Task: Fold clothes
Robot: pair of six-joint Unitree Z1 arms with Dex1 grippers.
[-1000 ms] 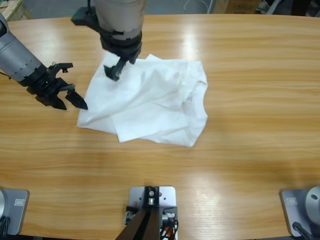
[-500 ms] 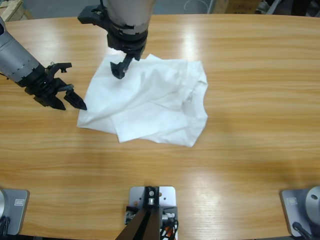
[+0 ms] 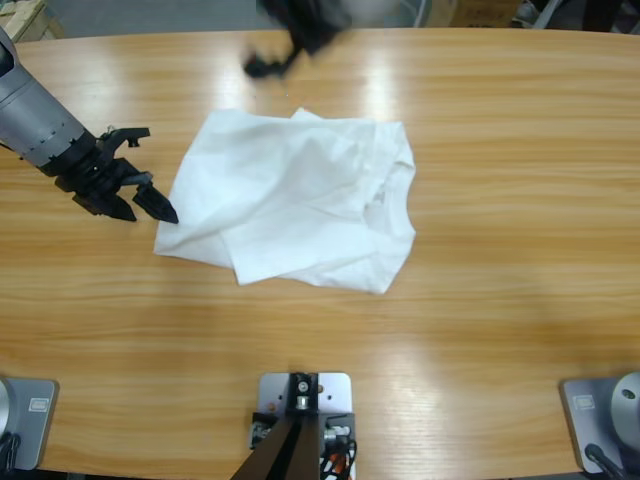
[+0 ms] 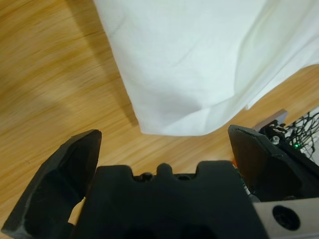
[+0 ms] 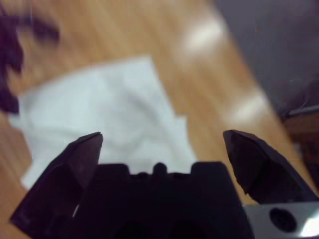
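T-shirt lies crumpled at table centre, both grippers apart from it and empty.
Right gripper has lifted off the shirt's 11 o'clock corner since half a second ago and now hangs blurred at 12 o'clock, jaws wide apart, holding nothing. Left gripper stays at 9 o'clock, jaws wide open, empty, tips just beside the shirt's left hem. Shirt unmoved, neckline toward 3 o'clock. Glossy wood-grain surface with glare patches at 12 o'clock; grey floor past the far edge.
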